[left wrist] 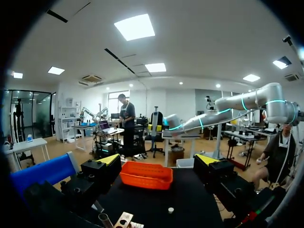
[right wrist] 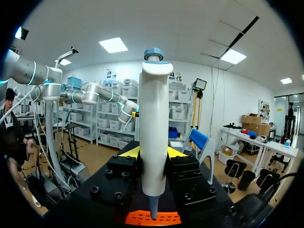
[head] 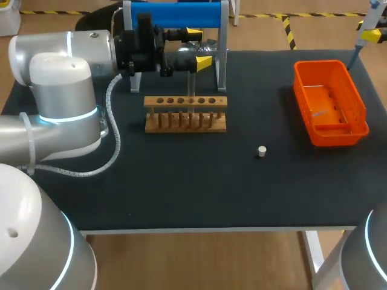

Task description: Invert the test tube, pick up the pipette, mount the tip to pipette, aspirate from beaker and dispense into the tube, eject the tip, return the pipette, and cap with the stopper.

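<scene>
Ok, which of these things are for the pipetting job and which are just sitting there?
For the job: pipette, test tube, stopper, wooden rack.
Not named in it: orange basket, blue stand.

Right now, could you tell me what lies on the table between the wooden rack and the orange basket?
Only a small stopper, lying apart from both on the black tabletop; the head view shows it.

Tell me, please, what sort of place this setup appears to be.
Probably a lab-style robot workbench for liquid handling: a wooden test tube rack stands on the black table, the right end effector grips a pipette, and an orange basket sits on the table too.
</scene>
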